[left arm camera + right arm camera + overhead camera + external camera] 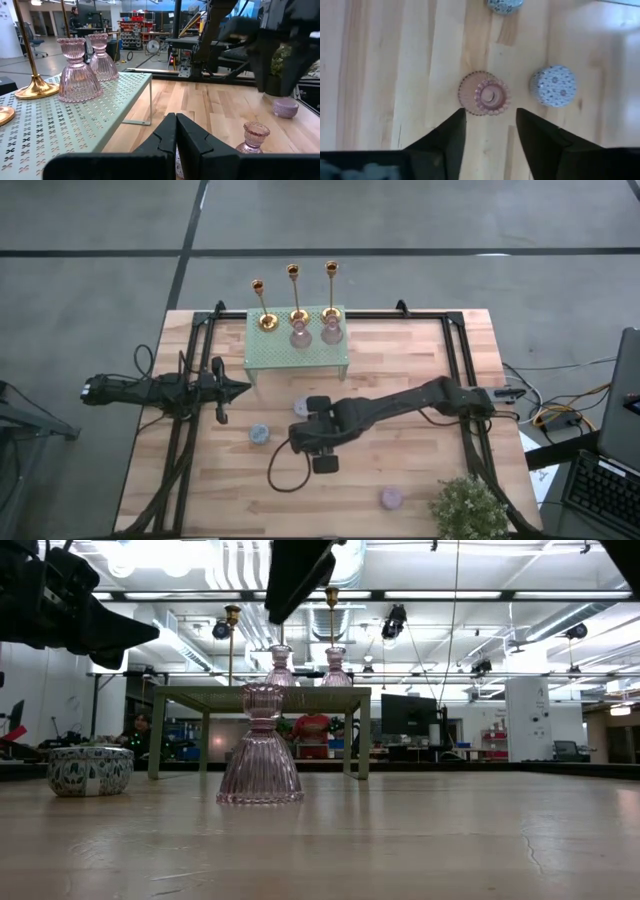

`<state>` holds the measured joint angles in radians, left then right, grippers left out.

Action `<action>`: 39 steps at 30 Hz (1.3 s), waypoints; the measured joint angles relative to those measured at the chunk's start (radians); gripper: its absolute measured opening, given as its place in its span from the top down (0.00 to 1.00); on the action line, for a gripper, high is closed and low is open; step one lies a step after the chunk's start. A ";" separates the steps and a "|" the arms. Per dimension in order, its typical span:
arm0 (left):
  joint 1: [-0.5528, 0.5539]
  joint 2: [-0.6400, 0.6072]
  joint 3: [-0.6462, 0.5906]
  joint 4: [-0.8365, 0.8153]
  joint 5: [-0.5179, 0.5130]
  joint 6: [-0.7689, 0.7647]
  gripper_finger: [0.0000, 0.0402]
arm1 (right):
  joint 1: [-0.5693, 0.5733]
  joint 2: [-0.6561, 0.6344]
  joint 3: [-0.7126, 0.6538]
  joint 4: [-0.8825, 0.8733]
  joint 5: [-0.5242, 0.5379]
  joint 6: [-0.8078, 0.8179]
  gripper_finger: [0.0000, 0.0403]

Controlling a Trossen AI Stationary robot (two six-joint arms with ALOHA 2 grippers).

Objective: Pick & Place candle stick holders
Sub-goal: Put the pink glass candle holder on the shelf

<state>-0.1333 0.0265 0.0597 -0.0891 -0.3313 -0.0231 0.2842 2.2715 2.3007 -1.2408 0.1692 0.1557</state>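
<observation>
Three gold candlesticks and two pink glass holders stand on the pale green rack. A third pink glass holder stands upright on its base on the table. My right gripper is open, points down and hovers above it, its fingers clear of it. A blue patterned holder sits beside the pink one, and another lies to the left. A purple holder sits near the front. My left gripper is shut and empty, left of the rack.
A bushy potted plant stands at the front right corner. A black metal frame runs along the table's sides and back. Several holders stand on the wood between the rack and the front edge.
</observation>
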 joint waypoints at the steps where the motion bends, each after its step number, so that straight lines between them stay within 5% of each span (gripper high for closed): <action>1: 0.000 0.001 0.000 0.000 0.000 0.000 0.97 | 0.006 -0.009 -0.006 -0.001 0.014 0.005 0.62; 11: 0.000 0.001 0.000 0.000 0.000 0.000 0.97 | 0.044 -0.104 -0.173 0.037 0.148 0.073 0.96; 26: 0.000 0.002 0.000 0.000 0.000 0.000 0.97 | 0.078 -0.583 -0.830 0.639 0.154 0.067 0.98; 39: 0.000 0.002 0.000 0.000 0.000 0.000 0.97 | 0.078 -1.065 -1.406 0.998 0.302 0.073 0.98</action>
<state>-0.1336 0.0288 0.0596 -0.0891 -0.3314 -0.0231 0.3618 1.2064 0.8948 -0.2426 0.4710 0.2282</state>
